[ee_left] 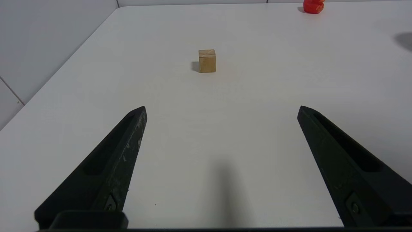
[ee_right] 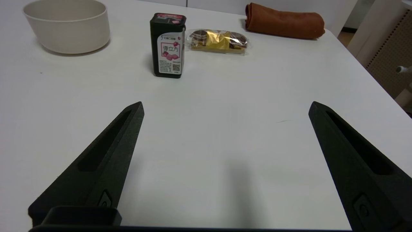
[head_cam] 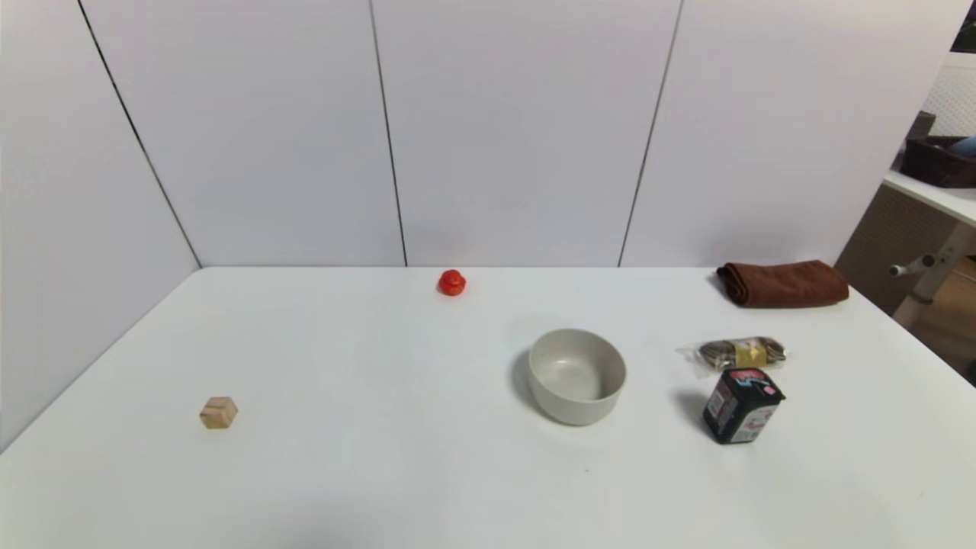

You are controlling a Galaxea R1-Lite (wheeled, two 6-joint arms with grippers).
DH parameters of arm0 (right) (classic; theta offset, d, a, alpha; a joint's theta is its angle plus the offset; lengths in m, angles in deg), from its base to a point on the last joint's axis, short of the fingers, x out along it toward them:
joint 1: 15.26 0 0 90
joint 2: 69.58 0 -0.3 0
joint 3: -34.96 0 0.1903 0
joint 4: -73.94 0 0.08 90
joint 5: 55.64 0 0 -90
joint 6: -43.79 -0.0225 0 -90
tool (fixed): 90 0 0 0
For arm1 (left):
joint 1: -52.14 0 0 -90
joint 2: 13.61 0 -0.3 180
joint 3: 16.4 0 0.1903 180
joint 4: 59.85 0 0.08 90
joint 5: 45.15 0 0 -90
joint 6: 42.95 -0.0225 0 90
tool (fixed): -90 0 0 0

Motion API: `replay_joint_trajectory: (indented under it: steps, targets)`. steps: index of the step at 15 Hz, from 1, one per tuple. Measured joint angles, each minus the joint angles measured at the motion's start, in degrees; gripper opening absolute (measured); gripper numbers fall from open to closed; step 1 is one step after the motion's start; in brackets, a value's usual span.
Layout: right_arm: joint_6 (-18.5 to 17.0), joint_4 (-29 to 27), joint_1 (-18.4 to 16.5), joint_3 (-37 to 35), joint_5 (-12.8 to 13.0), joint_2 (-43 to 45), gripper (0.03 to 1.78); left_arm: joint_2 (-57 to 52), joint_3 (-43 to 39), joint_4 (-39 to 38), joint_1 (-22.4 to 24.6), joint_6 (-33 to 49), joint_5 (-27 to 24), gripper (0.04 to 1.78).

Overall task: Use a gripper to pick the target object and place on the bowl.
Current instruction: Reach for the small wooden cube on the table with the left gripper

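Left tool (ee_left: 222,108) hangs low over the worktop (head_cam: 381,457) with its two dark fingers spread wide apart and nothing between them. Right tool (ee_right: 225,106) is likewise spread and empty, parked over the right side. Neither shows in the head view.

Seen from the head camera, the wooden cube (head_cam: 219,412) sits at about 8 o'clock on the worktop, well apart from the bowl (head_cam: 577,375), which stands right of centre at roughly 4 o'clock. From the left wrist, the cube (ee_left: 207,61) lies straight ahead of the open fingers, not yet reached.

By my judgement the task is at its first step, the approach. The next move calls for the left tool to advance until the cube sits between its fingers, then close.

The black box (ee_right: 168,45) beside the bowl (ee_right: 66,25) bears Chinese characters, a QR code and fine print too small to read.
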Motion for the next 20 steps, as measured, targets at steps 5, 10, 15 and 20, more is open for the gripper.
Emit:
replay_joint_trajectory:
  steps: [5,10,15,20]
  targets:
    - [0.0,0.0,0.0,0.0,0.0,0.0,1.77,0.0,0.0,0.0,0.0,0.0,0.0,1.69]
    - [0.0,0.0,0.0,-0.1,0.0,0.0,1.77,0.0,0.0,0.0,0.0,0.0,0.0,1.69]
    - [0.0,0.0,0.0,-0.1,0.0,0.0,1.77,0.0,0.0,0.0,0.0,0.0,0.0,1.69]
    - [0.0,0.0,0.0,-0.1,0.0,0.0,1.77,1.0,0.0,0.0,0.0,-0.1,0.0,1.69]
